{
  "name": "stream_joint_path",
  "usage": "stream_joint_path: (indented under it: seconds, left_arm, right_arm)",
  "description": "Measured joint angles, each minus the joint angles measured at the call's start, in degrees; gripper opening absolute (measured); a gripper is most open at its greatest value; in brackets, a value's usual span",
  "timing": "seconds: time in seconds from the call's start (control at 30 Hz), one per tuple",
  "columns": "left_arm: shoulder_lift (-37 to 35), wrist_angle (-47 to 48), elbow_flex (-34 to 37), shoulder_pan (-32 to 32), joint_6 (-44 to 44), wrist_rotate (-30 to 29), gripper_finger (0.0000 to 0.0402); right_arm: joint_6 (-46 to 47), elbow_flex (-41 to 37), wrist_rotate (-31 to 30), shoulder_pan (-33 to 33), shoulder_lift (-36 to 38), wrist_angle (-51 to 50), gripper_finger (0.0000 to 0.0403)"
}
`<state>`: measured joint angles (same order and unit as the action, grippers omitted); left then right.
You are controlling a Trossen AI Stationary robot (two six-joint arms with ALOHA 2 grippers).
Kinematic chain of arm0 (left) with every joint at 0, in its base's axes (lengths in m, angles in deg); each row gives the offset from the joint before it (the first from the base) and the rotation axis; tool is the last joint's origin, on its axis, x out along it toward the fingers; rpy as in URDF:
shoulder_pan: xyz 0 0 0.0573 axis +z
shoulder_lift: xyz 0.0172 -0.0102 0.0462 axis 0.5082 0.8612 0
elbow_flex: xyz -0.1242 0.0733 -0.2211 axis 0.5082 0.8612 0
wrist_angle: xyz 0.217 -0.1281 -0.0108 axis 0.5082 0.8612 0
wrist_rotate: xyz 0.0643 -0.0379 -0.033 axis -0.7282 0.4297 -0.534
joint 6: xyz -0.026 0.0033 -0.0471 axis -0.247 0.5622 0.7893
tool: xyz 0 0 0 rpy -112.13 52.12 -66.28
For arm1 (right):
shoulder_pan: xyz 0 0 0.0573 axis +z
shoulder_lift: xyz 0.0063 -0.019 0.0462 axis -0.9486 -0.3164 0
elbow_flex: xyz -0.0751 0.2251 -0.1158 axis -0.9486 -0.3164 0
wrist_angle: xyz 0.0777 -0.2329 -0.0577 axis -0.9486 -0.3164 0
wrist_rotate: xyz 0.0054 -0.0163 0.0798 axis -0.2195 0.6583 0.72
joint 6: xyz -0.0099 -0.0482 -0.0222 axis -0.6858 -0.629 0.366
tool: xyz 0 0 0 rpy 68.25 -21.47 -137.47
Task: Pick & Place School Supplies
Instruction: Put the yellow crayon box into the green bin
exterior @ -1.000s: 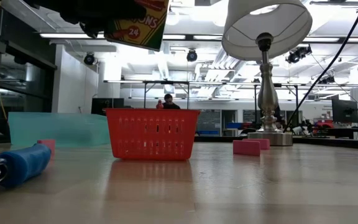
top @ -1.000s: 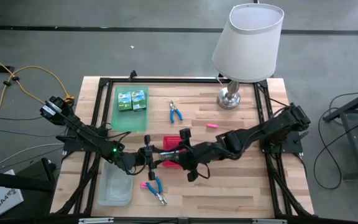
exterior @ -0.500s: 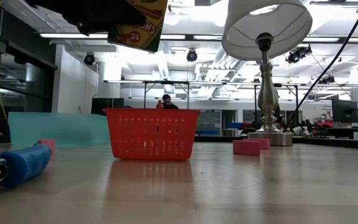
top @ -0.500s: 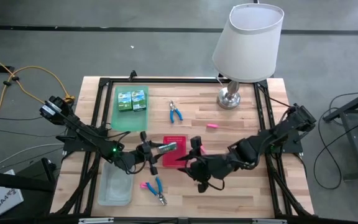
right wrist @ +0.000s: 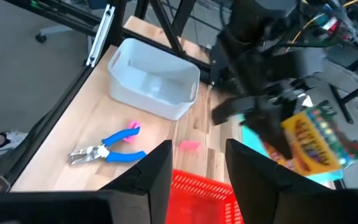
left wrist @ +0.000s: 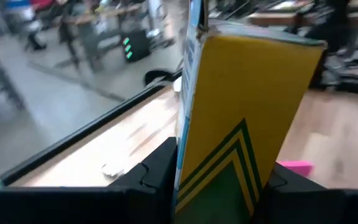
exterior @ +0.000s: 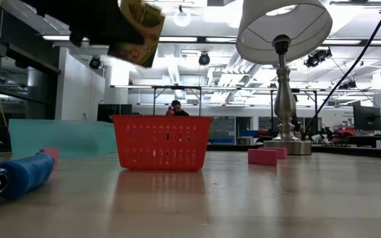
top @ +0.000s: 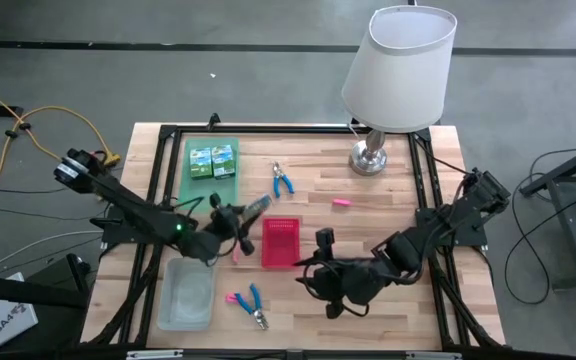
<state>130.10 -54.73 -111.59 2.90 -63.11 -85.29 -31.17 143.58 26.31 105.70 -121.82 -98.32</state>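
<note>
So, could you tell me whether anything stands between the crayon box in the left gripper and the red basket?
Nothing visible does. The left gripper holds the crayon box in the air, just beside the red basket, whose open top looks unobstructed. The right gripper sits off on the basket's other side, with empty fingers.

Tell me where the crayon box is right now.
The crayon box is held in the left gripper, raised above the table just left of the red basket, near the green tray.

crayon boxes: three, two on the green tray (top: 214, 161) and one held up (top: 253, 208)
pink erasers: four, I think (top: 340, 202)
pliers-type tools: two (top: 282, 180)
baskets: one red (top: 280, 242)
clear bins: one (top: 185, 296)
lamps: one (top: 396, 75)
</note>
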Motion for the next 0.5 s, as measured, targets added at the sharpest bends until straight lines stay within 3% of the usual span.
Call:
stream_joint_path:
  seconds: [0.5]
  left_arm:
    - [-11.92,38.62,0.0,12.85,24.92,11.64,0.0115]
  right_arm:
    - [6.96,0.0,-0.18,1.49,-0.04,-6.9,0.0138]
